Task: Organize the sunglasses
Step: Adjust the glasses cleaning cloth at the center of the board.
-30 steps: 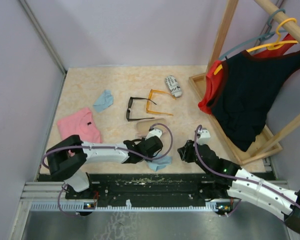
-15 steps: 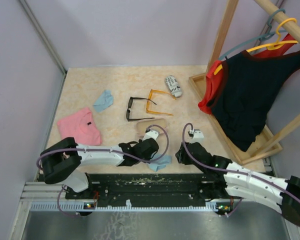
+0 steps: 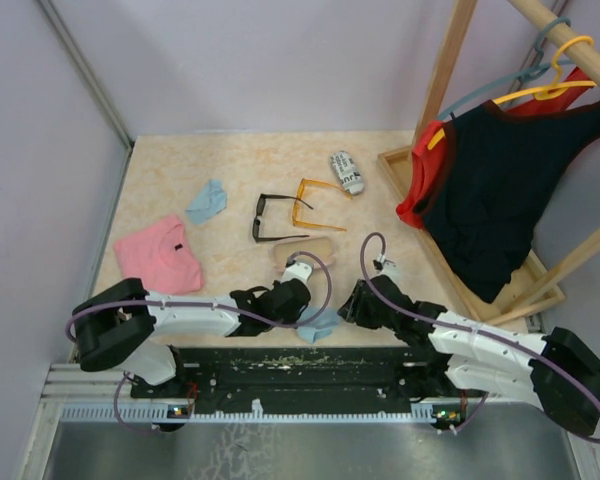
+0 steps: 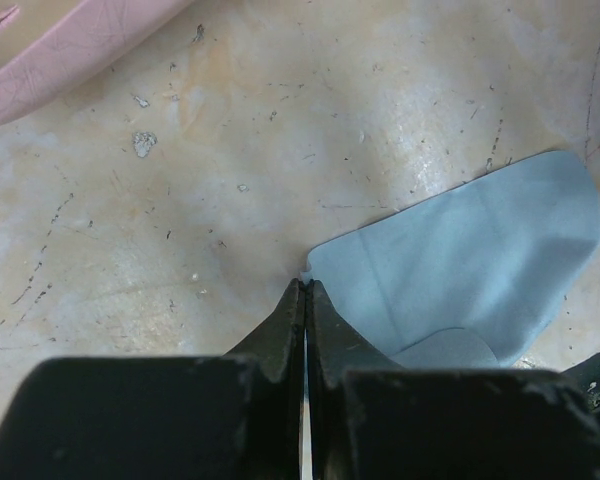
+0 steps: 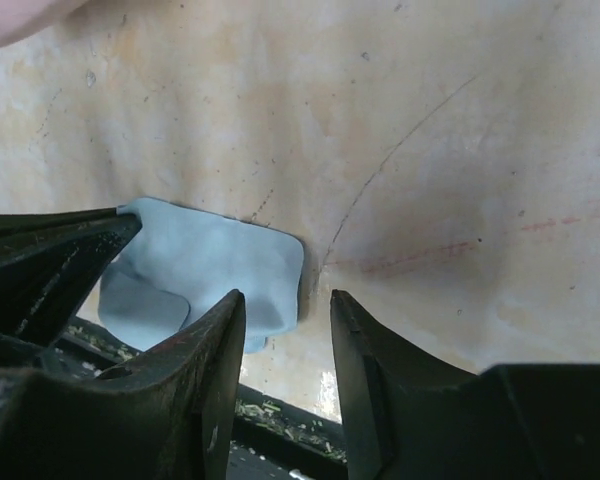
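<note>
Swinging left since a second ago, my right gripper now hangs part-open over the light blue cleaning cloth at the near edge. My left gripper has closed, its tips at the cloth's corner; I cannot tell whether they pinch it. Farther back, the black-framed sunglasses and the orange translucent-framed sunglasses lie side by side mid-table.

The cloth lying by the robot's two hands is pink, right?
No, the cloth by the left hand and the right hand is light blue, not pink. The left wrist view shows it.
</note>
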Robot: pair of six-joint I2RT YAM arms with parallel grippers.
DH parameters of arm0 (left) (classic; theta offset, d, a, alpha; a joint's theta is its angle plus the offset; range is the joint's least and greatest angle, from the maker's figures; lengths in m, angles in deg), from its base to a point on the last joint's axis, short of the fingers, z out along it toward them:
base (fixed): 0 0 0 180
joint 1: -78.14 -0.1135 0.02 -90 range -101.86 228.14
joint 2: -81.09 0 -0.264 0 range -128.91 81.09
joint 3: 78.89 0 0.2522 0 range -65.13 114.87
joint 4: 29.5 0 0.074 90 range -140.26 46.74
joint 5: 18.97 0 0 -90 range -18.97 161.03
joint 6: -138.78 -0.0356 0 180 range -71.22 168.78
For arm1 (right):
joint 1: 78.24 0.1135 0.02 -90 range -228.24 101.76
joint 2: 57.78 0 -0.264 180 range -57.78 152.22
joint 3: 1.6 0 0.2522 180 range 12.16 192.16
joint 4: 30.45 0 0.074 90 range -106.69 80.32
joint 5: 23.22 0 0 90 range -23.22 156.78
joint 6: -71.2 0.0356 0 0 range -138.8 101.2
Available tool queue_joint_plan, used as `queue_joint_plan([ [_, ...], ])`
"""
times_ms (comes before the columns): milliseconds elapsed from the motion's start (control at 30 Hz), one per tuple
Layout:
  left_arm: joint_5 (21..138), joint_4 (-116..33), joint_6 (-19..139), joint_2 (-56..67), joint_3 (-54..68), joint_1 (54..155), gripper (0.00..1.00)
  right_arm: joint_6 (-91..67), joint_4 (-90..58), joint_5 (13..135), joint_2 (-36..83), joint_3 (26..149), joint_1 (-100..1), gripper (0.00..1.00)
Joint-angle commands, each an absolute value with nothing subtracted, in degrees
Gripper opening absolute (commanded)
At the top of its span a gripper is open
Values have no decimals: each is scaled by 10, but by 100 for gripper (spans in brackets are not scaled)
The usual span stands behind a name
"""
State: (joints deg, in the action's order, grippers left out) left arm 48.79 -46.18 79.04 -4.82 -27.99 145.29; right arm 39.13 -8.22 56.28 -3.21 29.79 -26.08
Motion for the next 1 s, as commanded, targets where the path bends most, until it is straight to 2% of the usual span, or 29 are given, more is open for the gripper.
queue_joint_plan([
  [0,520,-503,794,-59,-305,1457,1,437,-156,629,-32,274,-304,39],
  [200,520,-502,789,-58,-303,1457,1,445,-143,651,-36,266,-325,38],
  [967,520,-502,786,-51,-304,1457,1,525,-285,690,26,184,-339,35],
])
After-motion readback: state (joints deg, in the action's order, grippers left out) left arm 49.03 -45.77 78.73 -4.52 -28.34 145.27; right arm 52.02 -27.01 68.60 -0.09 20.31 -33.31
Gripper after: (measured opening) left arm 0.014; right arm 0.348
